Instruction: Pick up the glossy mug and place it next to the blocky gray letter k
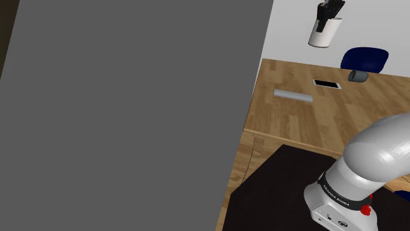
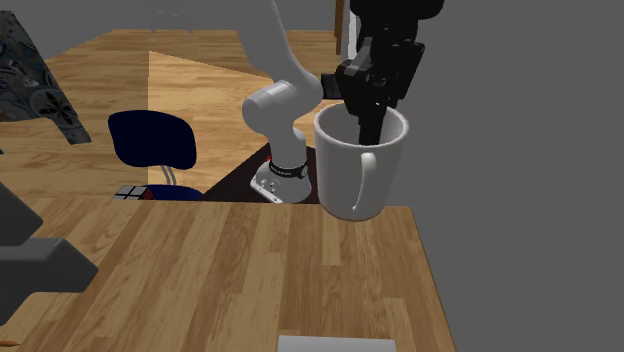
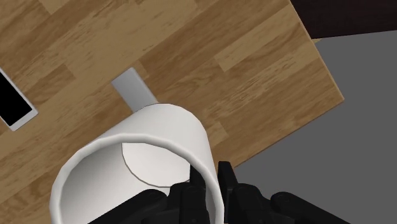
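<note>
End effector: all-black two-finger end effector [image 2: 366, 120] is clamped on the rim wall of the white glossy mug [image 2: 345, 170], one finger down inside and the other outside.
Mug location: up in the air, roughly upright, well clear of the light wooden counter [image 2: 200, 270]. Its loop handle [image 2: 366, 185] faces the second exterior camera.
Under it: the wrist view shows a flat pale grey slab [image 3: 132, 89] on the counter poking out from behind the mug, with a black phone with a white frame [image 3: 14, 105] further along.
Letter k: honestly can't tell. That slab could be it, but I can't read its shape from here.
Weight guess: empty inside, so fairly light, though heavier than it looks if it's ceramic.
Stiffness: rigid, so it won't squash. My guess is it chips or cracks if it's dropped or banged down.
Slip: shiny glaze plus a pinch on one thin wall means the mug could swing or slide between the pads, so I'd move slow.
Best hold: the rim pinch works. The side across from the handle seems the sanest spot, since the handle stays clear.
Set-down: base flat and gentle, beside the letter and not on it.
</note>
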`<state>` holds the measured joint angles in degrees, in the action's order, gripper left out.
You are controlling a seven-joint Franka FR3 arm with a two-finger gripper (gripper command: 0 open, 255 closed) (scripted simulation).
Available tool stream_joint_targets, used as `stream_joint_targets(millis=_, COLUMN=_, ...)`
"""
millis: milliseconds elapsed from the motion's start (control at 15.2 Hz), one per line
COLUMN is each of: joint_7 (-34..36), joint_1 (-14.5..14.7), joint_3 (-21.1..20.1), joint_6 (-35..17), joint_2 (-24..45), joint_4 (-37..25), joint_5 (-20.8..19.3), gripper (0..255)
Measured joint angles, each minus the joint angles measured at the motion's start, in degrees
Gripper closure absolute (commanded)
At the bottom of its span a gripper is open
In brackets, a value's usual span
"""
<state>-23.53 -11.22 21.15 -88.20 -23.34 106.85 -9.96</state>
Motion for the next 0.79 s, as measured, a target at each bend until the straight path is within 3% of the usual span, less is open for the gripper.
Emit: stream_joint_targets(millis=792, joint_7=-1.74, joint_1=0.26, joint_3=0.36, joint_6=8.32, joint_2=3.02, joint_4=-11.31, joint_5=0.78, gripper=255)
